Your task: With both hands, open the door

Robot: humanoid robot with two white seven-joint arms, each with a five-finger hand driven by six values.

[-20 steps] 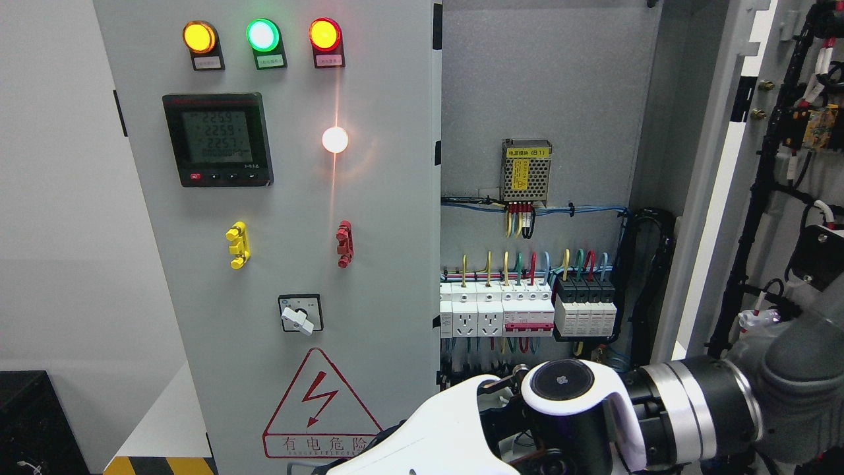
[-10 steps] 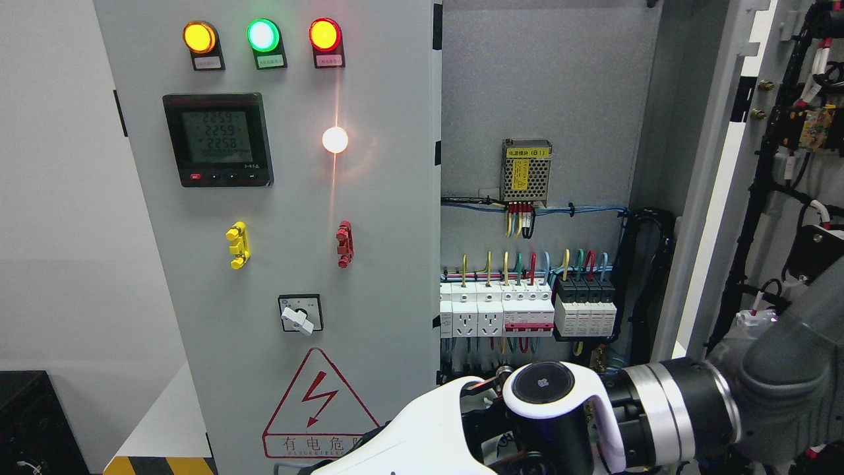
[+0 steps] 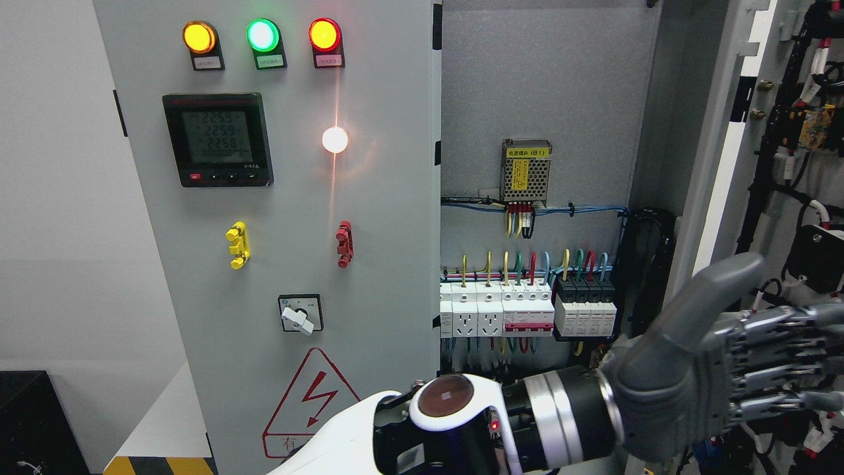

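The grey cabinet's left door (image 3: 297, 198) is closed; it carries three lamps, a meter and a rotary switch. The right door (image 3: 715, 152) stands swung wide open at the picture's right, with its wired inner face showing. My left arm (image 3: 461, 422) enters at the bottom left of the middle and reaches across to the right. Its grey left hand (image 3: 784, 330) is open, thumb raised and fingers stretched toward the open door's inner face. Whether it touches the door cannot be told. The right arm is out of view.
Inside the open cabinet (image 3: 541, 99) sit a mesh power supply (image 3: 526, 171) and a row of breakers and sockets (image 3: 527, 313) with coloured wires. Black cable bundles (image 3: 765, 185) hang on the open door. A black box (image 3: 26, 422) stands at the lower left.
My left arm has drawn back toward the left, so its wrist joint sits lower and further left. The whole hand with raised thumb has come into view in front of the open right door.
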